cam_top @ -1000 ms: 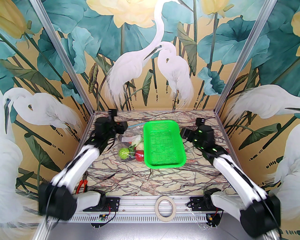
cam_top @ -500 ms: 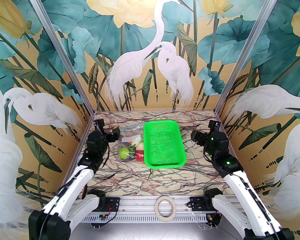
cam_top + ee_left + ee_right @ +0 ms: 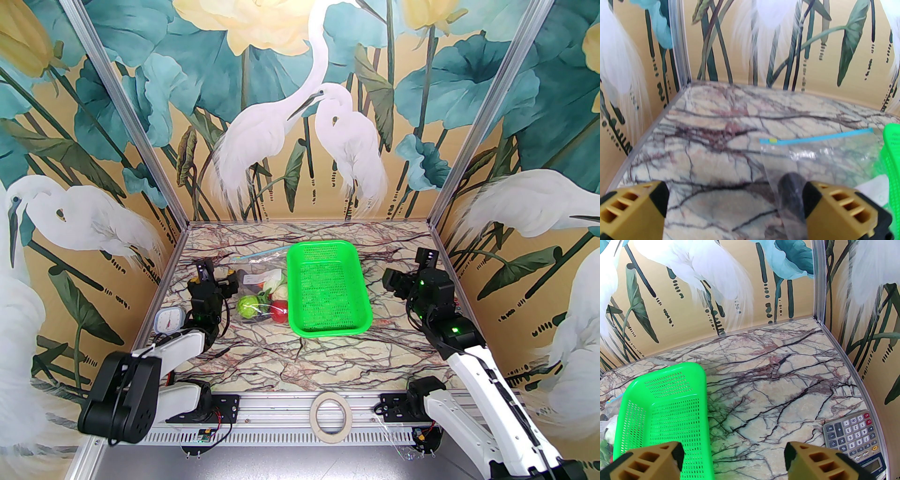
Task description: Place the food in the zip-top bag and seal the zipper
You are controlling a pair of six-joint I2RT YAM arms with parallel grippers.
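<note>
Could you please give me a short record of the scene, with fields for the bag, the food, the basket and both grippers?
green basket: empty, middle of the table
zip-top bag: lies flat, directly left of the green basket
zipper: blue strip on the bag's far edge; sealed or not, cannot tell
food: seen through the bag's plastic
left gripper: open, at the bag's left edge
right gripper: open, holding nothing, right of the green basket
</note>
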